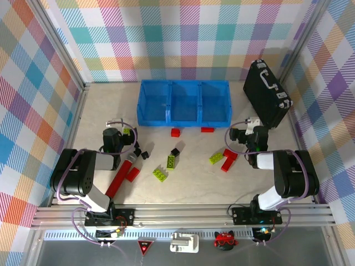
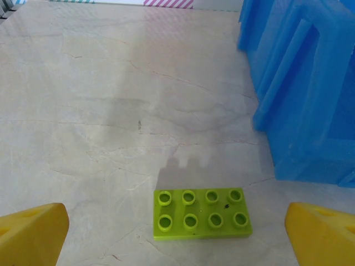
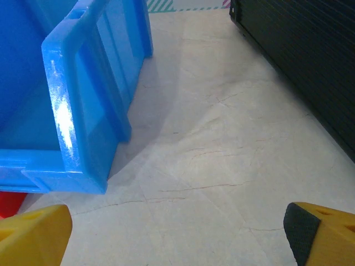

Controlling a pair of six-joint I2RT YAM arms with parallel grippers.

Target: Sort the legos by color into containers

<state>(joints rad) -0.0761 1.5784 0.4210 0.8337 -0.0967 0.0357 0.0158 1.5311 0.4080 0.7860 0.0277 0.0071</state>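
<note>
Top external view: I've got the three joined blue bins (image 1: 184, 102) in a row at the far side of the counter (image 1: 100, 108), and the legos are all loose on the counter in front of them. A red brick (image 1: 175, 132) and a flat red brick (image 1: 207, 130) lie just beside the bins' front lip. Mid-counter there's a black brick (image 1: 175, 151) just behind a lime brick (image 1: 171, 161), with a second lime brick (image 1: 161, 174) nearer to me. Over on the right, a third lime brick (image 1: 216, 158) sits just beside a red cluster (image 1: 228, 160). By the left arm lies a long red cylinder (image 1: 118, 180), and a small red brick (image 1: 133, 174) is right against it. The black hard case (image 1: 267, 94) stands to the right of the bins.

Left wrist now: the left tool (image 2: 177, 244) is spread wide, one yellow fingertip (image 2: 30, 233) in each bottom corner. An eight-stud lime brick (image 2: 202, 213) lies flat, studs up, between them, touching neither. A bin wall rises on the right.

Right wrist: the right tool (image 3: 177, 238) is wide as well, holding nothing, with bare counter between its fingertips. A bin corner is at left, a sliver of red brick (image 3: 8, 202) shows at its foot, and the case is top right.
</note>
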